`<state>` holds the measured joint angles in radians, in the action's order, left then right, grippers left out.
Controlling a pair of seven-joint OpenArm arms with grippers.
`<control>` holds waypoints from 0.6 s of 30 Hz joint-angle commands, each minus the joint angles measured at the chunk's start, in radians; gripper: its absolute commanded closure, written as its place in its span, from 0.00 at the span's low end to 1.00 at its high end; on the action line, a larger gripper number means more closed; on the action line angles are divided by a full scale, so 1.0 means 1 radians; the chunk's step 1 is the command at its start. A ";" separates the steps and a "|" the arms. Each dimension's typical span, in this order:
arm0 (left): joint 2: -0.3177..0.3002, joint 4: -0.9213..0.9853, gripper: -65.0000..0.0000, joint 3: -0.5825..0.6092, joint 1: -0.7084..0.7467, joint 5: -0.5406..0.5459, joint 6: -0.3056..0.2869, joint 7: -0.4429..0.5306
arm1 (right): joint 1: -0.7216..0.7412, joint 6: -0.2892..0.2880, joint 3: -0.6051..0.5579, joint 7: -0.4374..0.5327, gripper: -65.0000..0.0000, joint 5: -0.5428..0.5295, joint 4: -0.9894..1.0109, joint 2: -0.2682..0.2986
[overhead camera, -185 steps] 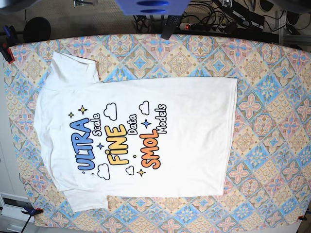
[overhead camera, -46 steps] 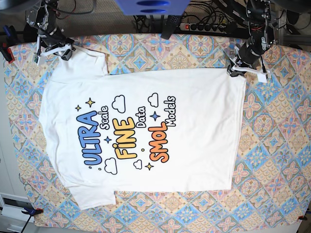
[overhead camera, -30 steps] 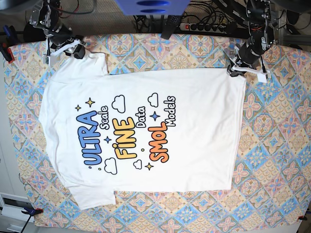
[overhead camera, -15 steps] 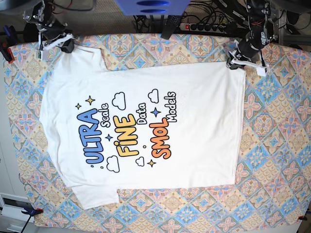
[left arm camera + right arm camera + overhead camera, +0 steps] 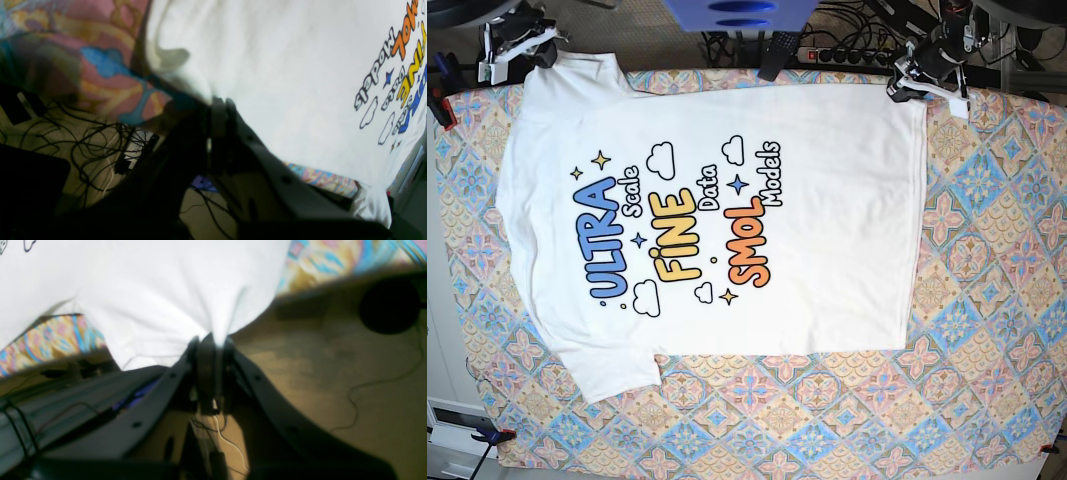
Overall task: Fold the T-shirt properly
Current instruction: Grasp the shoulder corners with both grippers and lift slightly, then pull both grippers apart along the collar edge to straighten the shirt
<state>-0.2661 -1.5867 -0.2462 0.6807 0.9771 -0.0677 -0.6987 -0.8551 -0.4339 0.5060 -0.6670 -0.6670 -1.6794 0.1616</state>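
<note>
— Where covering the whole tabletop, showing as a patterned tablecloth (image 5: 987, 300) of blue, orange and pink tiles, reaching the right and bottom sides of the base view.

— And lying on it?

— Spreading flat across the left and middle of that cloth, print side up: the T-shirt (image 5: 847, 230), white and short-sleeved. Pointing its shoulder end toward the left of the base view and its hem toward the right. Reaching the table's back edge with its far long side, stretching straight between the two arms there. Leaving the near sleeve (image 5: 612, 375) lying loose on the cloth, toward the front left.

— Showing what on the chest?

— Carrying cartoon lettering (image 5: 677, 235) in blue, yellow and orange, reading sideways, with small clouds and stars scattered around it.

— Gripping anywhere?

— Pinching at both far corners. At the back right of the base view, the left gripper (image 5: 924, 78), jaws pressing together on the hem corner; in its wrist view, showing white fabric drawn in at the fingertips, with a small curl of hem just beside them. At the back left, the right gripper (image 5: 519, 45), jaws likewise clamping together on the far sleeve, gathering the fabric into a narrow peak between the fingertips in its wrist view.

— Anything smaller behind?

— Sitting past the back edge, a black power strip (image 5: 847, 55) among tangled cables.
</note>
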 commanded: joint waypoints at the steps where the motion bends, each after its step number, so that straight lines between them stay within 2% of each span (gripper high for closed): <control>1: -0.017 -0.008 1.00 -0.005 0.021 -0.013 0.013 -0.011 | -0.026 -0.004 0.012 0.014 1.00 -0.010 -0.028 0.010; 9: -0.031 -0.022 1.00 -0.011 0.052 -0.011 0.013 -0.006 | -0.083 -0.004 0.012 0.014 1.00 -0.012 -0.135 0.008; 15: -0.028 -0.162 1.00 -0.043 0.046 -0.011 0.013 -0.003 | -0.074 -0.004 0.012 0.014 1.00 -0.012 -0.187 0.008; 18: -0.025 -0.195 1.00 -0.061 -0.005 -0.011 0.013 -0.008 | -0.034 -0.004 0.010 0.014 1.00 -0.012 -0.198 0.008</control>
<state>-0.2829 -1.7645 -0.3004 0.6712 0.9585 -0.0490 -0.7155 -0.8894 -0.4313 0.5072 -0.6796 -0.6594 -1.8549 0.1600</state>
